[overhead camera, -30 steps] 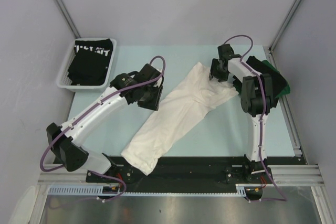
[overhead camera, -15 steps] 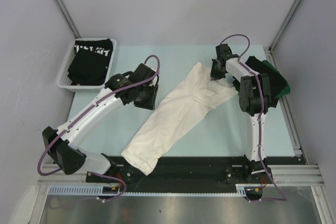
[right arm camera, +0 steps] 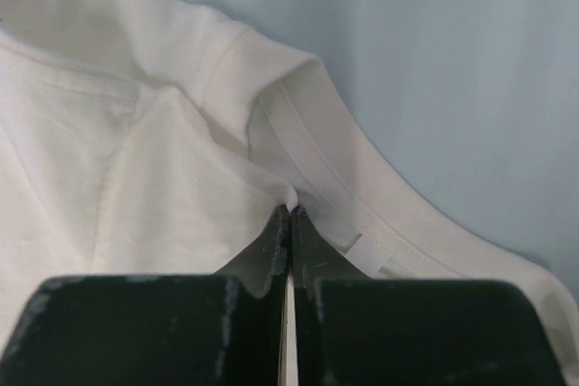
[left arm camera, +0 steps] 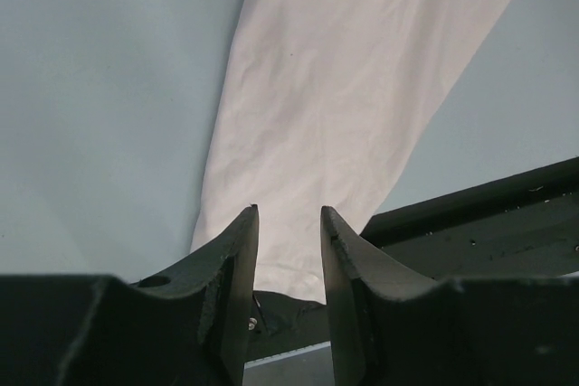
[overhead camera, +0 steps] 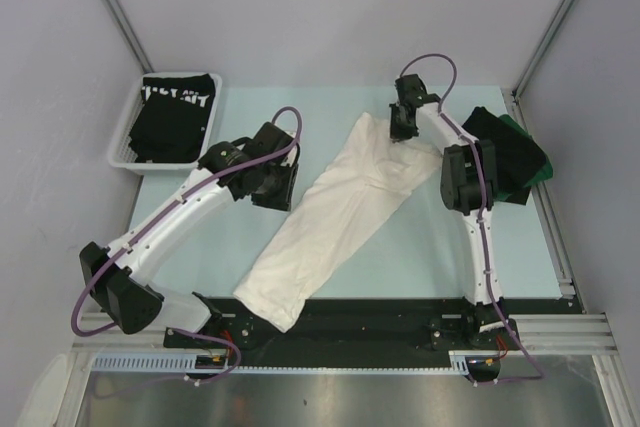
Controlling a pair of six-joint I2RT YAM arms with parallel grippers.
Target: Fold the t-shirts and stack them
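You are partway: dark t-shirts [overhead camera: 510,152] lie stacked at the right edge of the table [overhead camera: 420,247], the white t-shirt [overhead camera: 335,217] lies unfolded across the middle, right fingers [right arm camera: 274,246] clenched on cloth by its collar, left fingers [left arm camera: 237,264] released above it, empty.

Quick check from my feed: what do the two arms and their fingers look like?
Both the left arm and right arm have white links, black joint housings and a purple cable looping alongside. Each ends in two matte black, tapered fingers.

Logged plain white tee [overhead camera: 335,212], pale blue table [overhead camera: 420,247], black white-lettered tee [overhead camera: 175,117], white basket [overhead camera: 122,152], black tee [overhead camera: 512,162], dark green tee [overhead camera: 537,154].
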